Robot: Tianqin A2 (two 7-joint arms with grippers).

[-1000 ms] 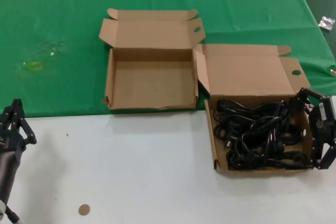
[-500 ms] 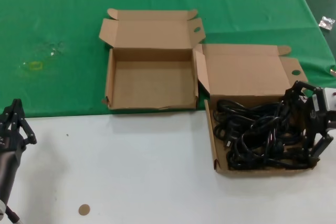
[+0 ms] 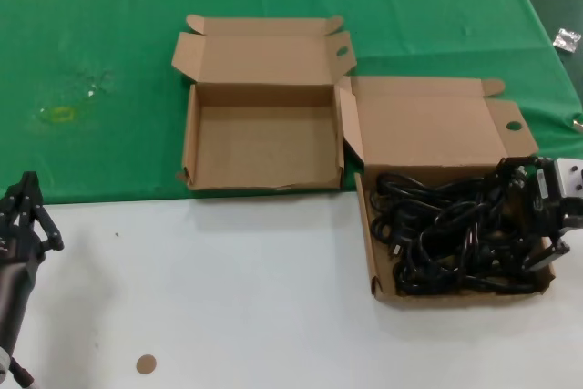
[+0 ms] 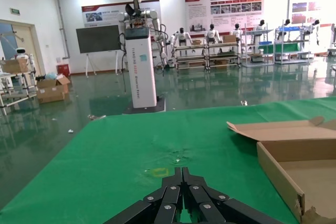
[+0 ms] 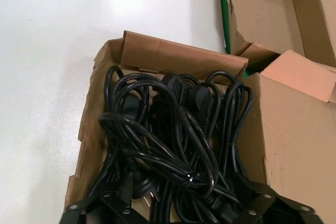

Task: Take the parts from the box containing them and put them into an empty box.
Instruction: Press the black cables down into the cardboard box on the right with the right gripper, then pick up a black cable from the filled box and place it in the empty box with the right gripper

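Right gripper (image 3: pixel 531 221) lowering among cords (image 3: pixel 446 230) in box (image 3: pixel 383 287), fingers spread wide, tips hidden. Left gripper (image 3: pixel 27 216) idling, fingers pressed together. Poster writing unreadable.

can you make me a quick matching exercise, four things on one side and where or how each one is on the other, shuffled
Things:
1. cords
2. empty box
3. right gripper
4. left gripper

Places or states:
A. on the green cloth, lid open, nothing inside
B. parked at the near left, over the white table
C. piled in the full box on the white table
D. open, lowered into the full box's right end among the cords

Pairs: 1-C, 2-A, 3-D, 4-B
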